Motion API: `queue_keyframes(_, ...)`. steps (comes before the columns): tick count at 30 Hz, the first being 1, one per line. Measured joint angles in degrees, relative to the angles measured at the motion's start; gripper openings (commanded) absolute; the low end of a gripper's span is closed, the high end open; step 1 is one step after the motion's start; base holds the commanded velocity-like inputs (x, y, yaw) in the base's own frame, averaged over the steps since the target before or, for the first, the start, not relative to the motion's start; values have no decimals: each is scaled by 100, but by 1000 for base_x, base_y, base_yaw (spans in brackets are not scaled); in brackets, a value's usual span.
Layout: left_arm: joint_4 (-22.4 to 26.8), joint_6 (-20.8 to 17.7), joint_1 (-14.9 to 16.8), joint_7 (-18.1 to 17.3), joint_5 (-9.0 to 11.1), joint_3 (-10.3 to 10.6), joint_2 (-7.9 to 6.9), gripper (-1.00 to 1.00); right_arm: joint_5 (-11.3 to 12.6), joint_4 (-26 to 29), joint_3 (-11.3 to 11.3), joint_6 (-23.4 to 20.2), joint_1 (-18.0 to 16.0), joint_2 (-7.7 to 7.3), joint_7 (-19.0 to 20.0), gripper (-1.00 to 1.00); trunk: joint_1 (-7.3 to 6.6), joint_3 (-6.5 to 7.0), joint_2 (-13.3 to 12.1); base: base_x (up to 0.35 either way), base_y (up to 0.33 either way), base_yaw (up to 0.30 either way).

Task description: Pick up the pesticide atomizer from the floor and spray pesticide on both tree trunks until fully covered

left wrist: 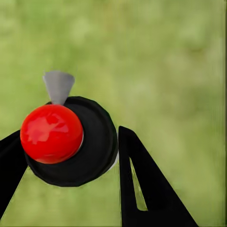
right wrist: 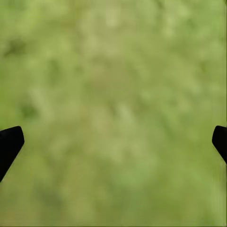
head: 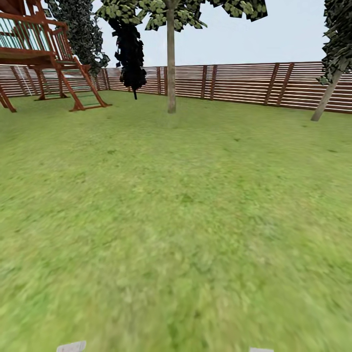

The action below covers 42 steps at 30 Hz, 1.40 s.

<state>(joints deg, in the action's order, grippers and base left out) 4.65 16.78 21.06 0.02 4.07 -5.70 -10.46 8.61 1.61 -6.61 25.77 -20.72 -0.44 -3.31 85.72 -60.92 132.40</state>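
**Atomizer in the left gripper, lawn ahead**

While I look down my left wrist camera, the left gripper point(left wrist: 66, 156) has its two black fingers point(left wrist: 142, 184) closed around the pesticide atomizer point(left wrist: 80, 142), one on each side of its round black body. Its glossy red cap point(left wrist: 52, 133) faces the camera and a small grey nozzle point(left wrist: 58, 86) sticks out past it. Blurred green grass lies beyond.

On my right wrist camera, the right gripper point(right wrist: 113, 144) stands wide, its black fingertips point(right wrist: 9, 142) at opposite edges of the picture, with nothing between them but grass.

From the head camera, open lawn point(head: 176, 220) runs to a brown slat fence point(head: 244, 83). A pale straight tree trunk point(head: 171, 63) stands ahead near the fence, a leaning one point(head: 326, 95) far right, and a red wooden play frame point(head: 54, 63) far left.
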Motion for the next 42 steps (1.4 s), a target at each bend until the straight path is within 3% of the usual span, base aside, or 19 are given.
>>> queue_keyframes(42,2,0,0,0,0,0,0,-100,0,0,0,0,0,0,0,100,0,0,0,337,0,0)
